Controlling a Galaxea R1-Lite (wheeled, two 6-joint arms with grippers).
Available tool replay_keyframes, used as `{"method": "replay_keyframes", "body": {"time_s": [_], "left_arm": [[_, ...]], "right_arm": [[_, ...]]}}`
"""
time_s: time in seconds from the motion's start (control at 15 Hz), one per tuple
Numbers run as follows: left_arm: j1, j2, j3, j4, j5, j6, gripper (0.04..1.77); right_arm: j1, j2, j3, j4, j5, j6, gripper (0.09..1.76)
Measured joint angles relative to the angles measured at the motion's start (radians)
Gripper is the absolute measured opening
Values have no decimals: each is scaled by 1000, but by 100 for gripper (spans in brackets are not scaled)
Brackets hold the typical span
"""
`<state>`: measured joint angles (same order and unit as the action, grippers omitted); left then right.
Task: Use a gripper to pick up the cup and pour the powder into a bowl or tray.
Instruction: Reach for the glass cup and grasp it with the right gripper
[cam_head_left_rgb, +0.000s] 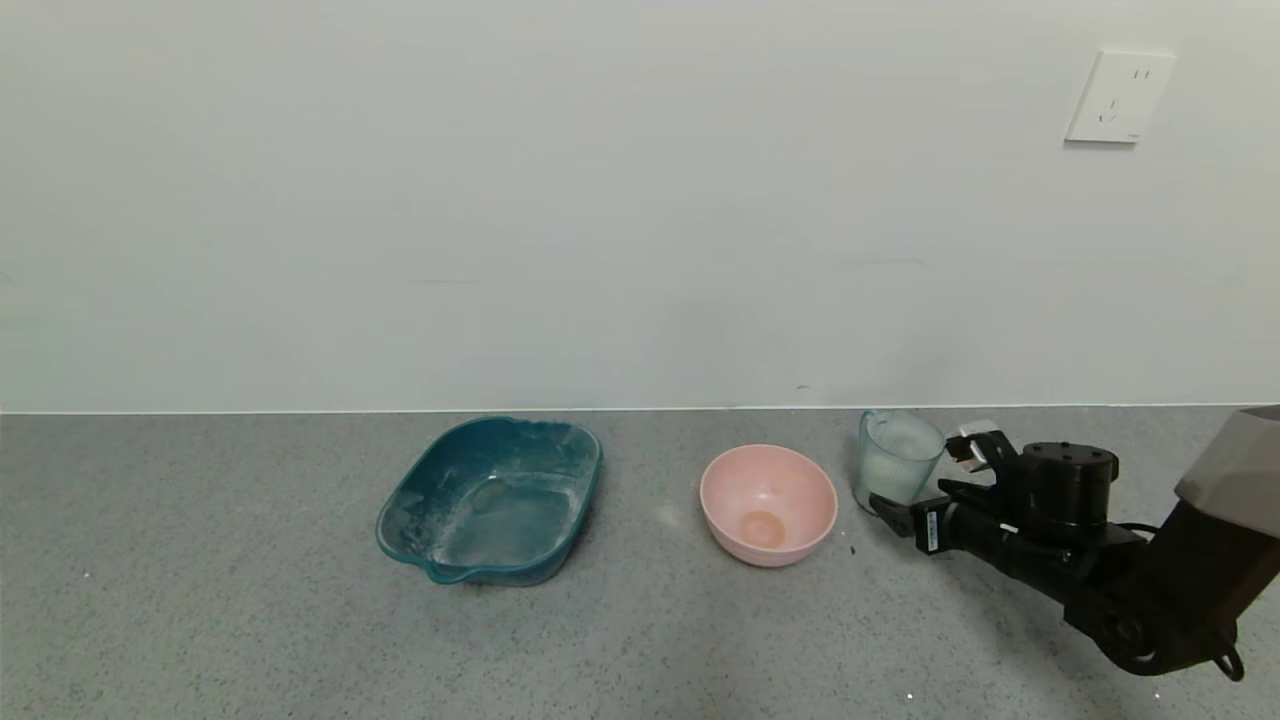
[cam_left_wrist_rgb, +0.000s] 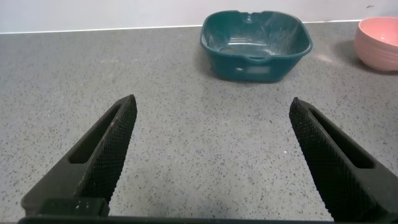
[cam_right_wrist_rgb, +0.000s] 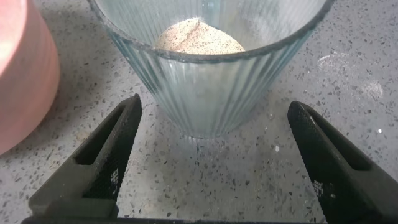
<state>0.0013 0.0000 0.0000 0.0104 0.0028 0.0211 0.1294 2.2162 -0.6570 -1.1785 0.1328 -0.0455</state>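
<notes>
The ribbed pale blue-green cup (cam_head_left_rgb: 898, 460) stands upright on the grey counter, right of the pink bowl (cam_head_left_rgb: 768, 505). White powder (cam_right_wrist_rgb: 199, 37) lies heaped inside the cup (cam_right_wrist_rgb: 208, 81). My right gripper (cam_head_left_rgb: 930, 478) is open and low at the cup's right side, one finger on each side of its base without touching it. In the right wrist view the gripper (cam_right_wrist_rgb: 214, 106) has the cup just ahead between its fingertips, with the bowl (cam_right_wrist_rgb: 22, 74) beside it. The bowl looks empty. My left gripper (cam_left_wrist_rgb: 211, 106) is open and empty over bare counter.
A teal squarish tray (cam_head_left_rgb: 490, 500) with a white dusting inside sits left of the bowl; it also shows in the left wrist view (cam_left_wrist_rgb: 255, 40), with the bowl (cam_left_wrist_rgb: 379, 34) to its right. A white wall runs along the counter's back edge.
</notes>
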Motion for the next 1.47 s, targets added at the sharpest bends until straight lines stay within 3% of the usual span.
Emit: {"method": "replay_keyframes", "body": {"time_s": [1.47], "left_arm": [[0, 0, 0, 0, 0, 0, 176]], "right_arm": [[18, 110, -135, -64, -5, -16, 171]]}}
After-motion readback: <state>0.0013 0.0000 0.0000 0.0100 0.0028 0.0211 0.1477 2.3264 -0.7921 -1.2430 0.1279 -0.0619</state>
